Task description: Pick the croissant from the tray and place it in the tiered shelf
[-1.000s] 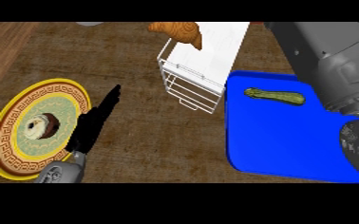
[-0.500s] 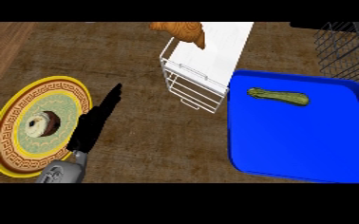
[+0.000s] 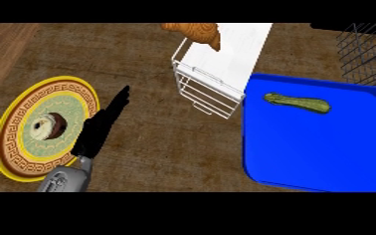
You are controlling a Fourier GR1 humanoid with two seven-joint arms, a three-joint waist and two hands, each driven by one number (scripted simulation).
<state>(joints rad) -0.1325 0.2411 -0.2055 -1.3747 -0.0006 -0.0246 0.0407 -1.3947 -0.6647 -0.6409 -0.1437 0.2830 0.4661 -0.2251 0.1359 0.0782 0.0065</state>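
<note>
Croissant (image 3: 195, 32) sits at the top centre of the frame, on the upper-left end of the white tiered shelf's (image 3: 242, 45) top; it looks to be resting on it, w/ no robot hand touching it. Blue tray (image 3: 316, 149) at right carries only a long green veg (image 3: 297, 102) near its upper edge, so the pick looks done and the place prob. done too. Left robot hand (image 3: 101, 125) is lower left, fingers straight and released, holding nothing, just beside the yellow plate (image 3: 22, 104) w/ a cupcake (image 3: 50, 125) on it. Right robot hand is out of frame. A dark wire basket (image 3: 360, 50) shows upper right on the brown surface (image 3: 147, 55). Little seems left beyond confirming that the croissant lies steady.
</note>
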